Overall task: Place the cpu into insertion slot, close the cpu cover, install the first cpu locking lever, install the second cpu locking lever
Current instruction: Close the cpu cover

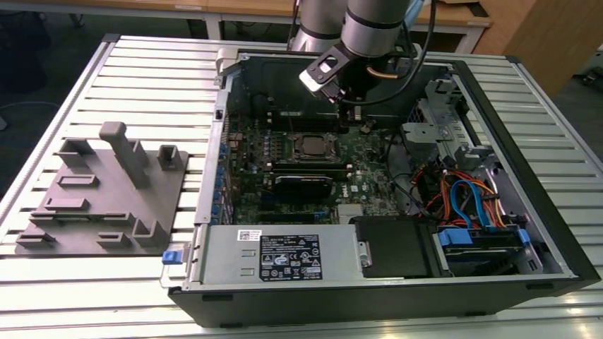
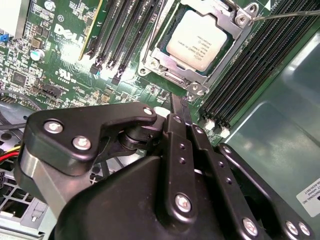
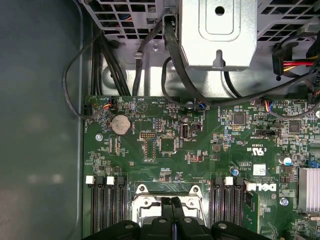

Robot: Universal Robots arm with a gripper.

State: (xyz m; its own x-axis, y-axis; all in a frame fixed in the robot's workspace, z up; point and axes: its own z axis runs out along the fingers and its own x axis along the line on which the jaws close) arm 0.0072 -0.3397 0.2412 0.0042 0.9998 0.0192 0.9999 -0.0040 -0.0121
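As seen from off the arm: one open computer case (image 1: 539, 162) lying on one slatted metal table (image 1: 141, 70), with one grey moulded fixture block (image 1: 99, 194) beside it toward the exterior view's left. One green motherboard (image 3: 225, 150) inside the case, plus one silver labelled box (image 1: 273, 258) and a bundle of coloured cables (image 1: 462, 198). One arm (image 1: 372, 21) reaching down into the case.

One gripper (image 3: 171, 209), fingers pressed together, nothing held, hanging close over the edge of the one cpu cover (image 2: 234, 35); contact not determinable. One cpu (image 2: 197, 40) seated flat in the insertion slot (image 2: 169, 60), silver top up, cover lying down around it as a frame.

Two thin rods noted in the second wrist view: one lever rod (image 2: 287, 13) running off from a corner of the cover, a second lever rod (image 2: 159, 35) along the opposite side; latching not determinable.

Two banks of long black memory slots (image 2: 125, 30), one either side of the socket. One coin cell (image 3: 120, 125) on the board.

Beyond the table: wooden desks (image 1: 236, 7) and dark floor (image 1: 38, 63).
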